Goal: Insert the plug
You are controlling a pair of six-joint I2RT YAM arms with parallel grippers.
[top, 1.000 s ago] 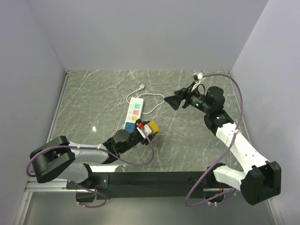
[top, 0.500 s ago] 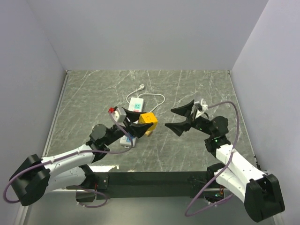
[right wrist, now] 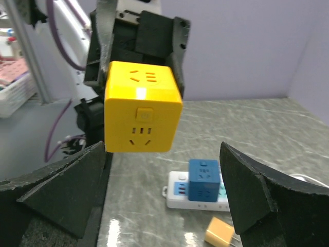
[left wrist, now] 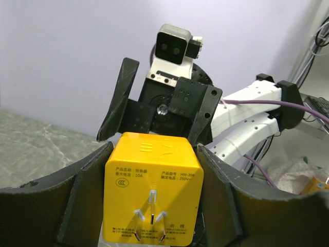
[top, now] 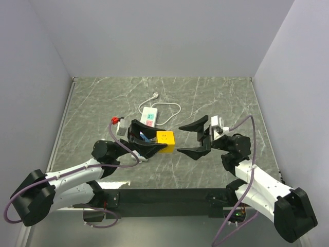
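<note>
Above table — left jaws clamp yellow cube; right jaws wide.

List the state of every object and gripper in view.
yellow plastic cube adapter, lifted clear of the table
left gripper, shut on the yellow plastic cube adapter
right gripper, open and empty
white plastic power strip, lying flat on the table
blue plastic cube adapter, seated on the power strip

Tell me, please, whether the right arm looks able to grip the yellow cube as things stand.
Probably yes: the jaws of the right arm stand wide open facing the cube, with nothing between. The left arm holds it by two sides, but the others look bare.
</note>
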